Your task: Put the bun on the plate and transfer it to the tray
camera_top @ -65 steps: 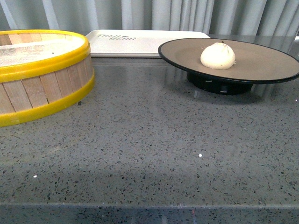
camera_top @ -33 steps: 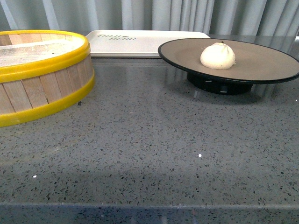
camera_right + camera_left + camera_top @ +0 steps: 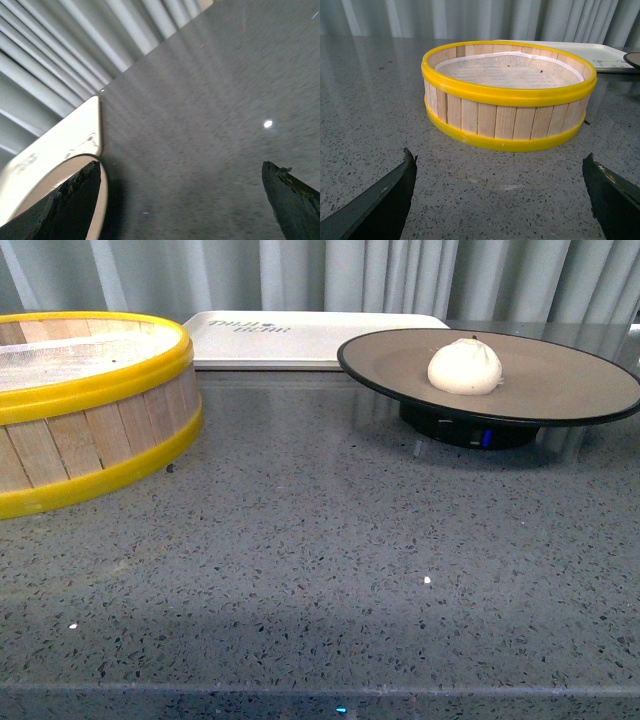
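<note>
The bun [image 3: 465, 366] sits on the brown plate [image 3: 570, 380] at the back right of the table. The off-white tray [image 3: 310, 338] lies behind, touching or just behind the plate's left rim. Neither arm shows in the front view. My left gripper [image 3: 499, 160] is open and empty, low over the counter in front of the steamer basket; the tray [image 3: 600, 50] and a sliver of the plate [image 3: 632, 59] show beyond. My right gripper [image 3: 181, 170] is open and empty over bare counter, with the plate's edge [image 3: 35, 195] and the tray [image 3: 55, 145] beside one finger. The bun is out of both wrist views.
A wooden steamer basket with yellow rims [image 3: 90, 410] stands at the left, lined with white cloth and holding no bun [image 3: 510, 95]. Grey curtains hang behind the speckled grey counter [image 3: 320, 570].
The whole front view has shifted slightly downward. Bun, plate, tray and basket keep their places relative to each other. A blue glint now shows on the plate's foot.
</note>
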You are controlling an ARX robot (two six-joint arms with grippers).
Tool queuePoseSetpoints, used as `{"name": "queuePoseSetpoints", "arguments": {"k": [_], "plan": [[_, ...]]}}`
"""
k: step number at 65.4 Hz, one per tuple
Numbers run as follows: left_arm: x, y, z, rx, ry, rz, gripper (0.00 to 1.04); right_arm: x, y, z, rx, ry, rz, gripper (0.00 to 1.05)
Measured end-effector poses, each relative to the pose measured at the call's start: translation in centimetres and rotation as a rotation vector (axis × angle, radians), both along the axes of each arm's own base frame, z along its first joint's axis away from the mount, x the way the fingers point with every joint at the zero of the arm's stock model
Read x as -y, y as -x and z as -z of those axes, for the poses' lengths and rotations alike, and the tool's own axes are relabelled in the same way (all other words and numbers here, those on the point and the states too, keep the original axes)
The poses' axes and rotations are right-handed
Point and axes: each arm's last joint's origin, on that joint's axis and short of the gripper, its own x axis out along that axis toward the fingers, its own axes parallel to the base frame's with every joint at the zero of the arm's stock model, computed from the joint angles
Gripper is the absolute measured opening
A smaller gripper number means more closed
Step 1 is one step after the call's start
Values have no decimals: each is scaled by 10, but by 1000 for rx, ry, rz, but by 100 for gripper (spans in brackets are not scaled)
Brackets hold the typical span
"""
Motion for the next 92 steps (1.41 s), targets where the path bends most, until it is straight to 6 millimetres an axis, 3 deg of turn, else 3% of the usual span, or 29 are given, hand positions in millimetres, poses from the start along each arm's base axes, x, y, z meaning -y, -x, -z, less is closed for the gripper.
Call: {"name": "queuePoseSetpoints", "arguments": {"k": [9,13,20,30,39,46,63,86,92], "plan": [[0,0,0,0,0,0,98,-10,-32,2,-47,-264,-114,96],[0,0,0,0,0,0,98,-24,-44,6,-92,-394,-175,96],[0,0,0,0,0,0,98,-42,-48,12,-138,-503,-231,96],[0,0,0,0,0,0,98,-54,-49,17,-178,-557,-271,96],[0,0,0,0,0,0,98,-53,-54,31,-251,-586,-239,96],[0,0,0,0,0,0,98,-49,-57,30,-248,-588,-231,96],[0,0,0,0,0,0,98,-48,-81,33,-254,-645,-285,96],[0,0,0,0,0,0,98,-85,-90,44,-310,-692,-385,96],[0,0,0,0,0,0,98,-87,-90,45,-313,-696,-390,83]]}}
